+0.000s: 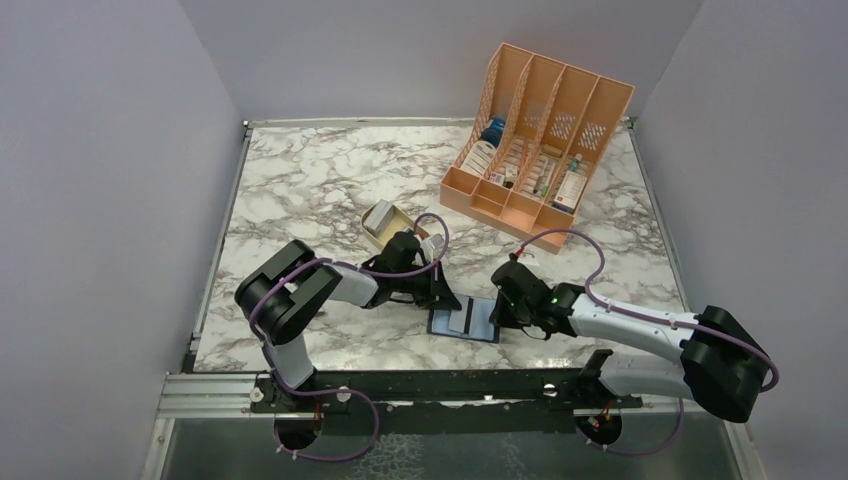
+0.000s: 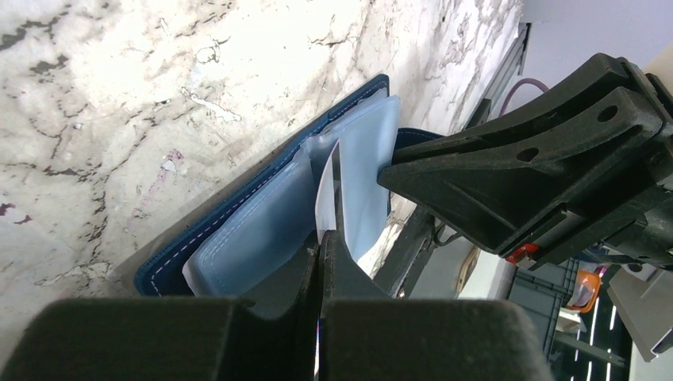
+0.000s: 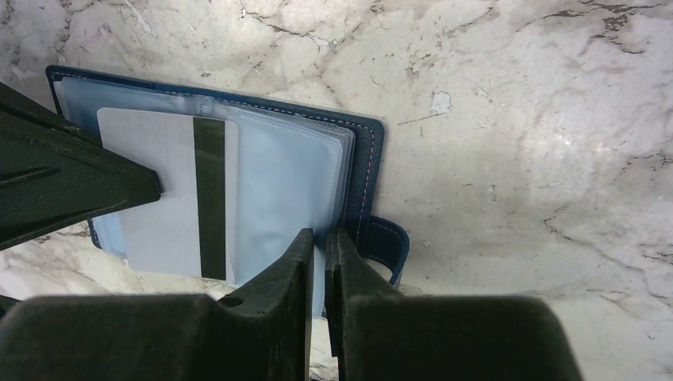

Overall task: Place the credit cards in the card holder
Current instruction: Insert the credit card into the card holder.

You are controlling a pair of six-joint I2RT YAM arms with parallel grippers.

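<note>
The navy card holder (image 1: 482, 327) lies open on the marble between the two arms, its clear sleeve pages (image 3: 278, 190) facing up. My left gripper (image 2: 321, 246) is shut on one edge of a pale credit card (image 3: 159, 198) with a black stripe. The card lies over the left sleeve page and shows edge-on (image 2: 325, 198) in the left wrist view. My right gripper (image 3: 325, 242) is closed on the near edge of the right-hand sleeve pages, beside the holder's strap (image 3: 389, 242). In the top view the left gripper (image 1: 447, 300) and the right gripper (image 1: 498, 314) flank the holder.
A gold tin (image 1: 384, 222) stands just behind the left gripper. A peach slotted file rack (image 1: 535, 140) with bottles and boxes stands at the back right. Grey walls close the table on three sides.
</note>
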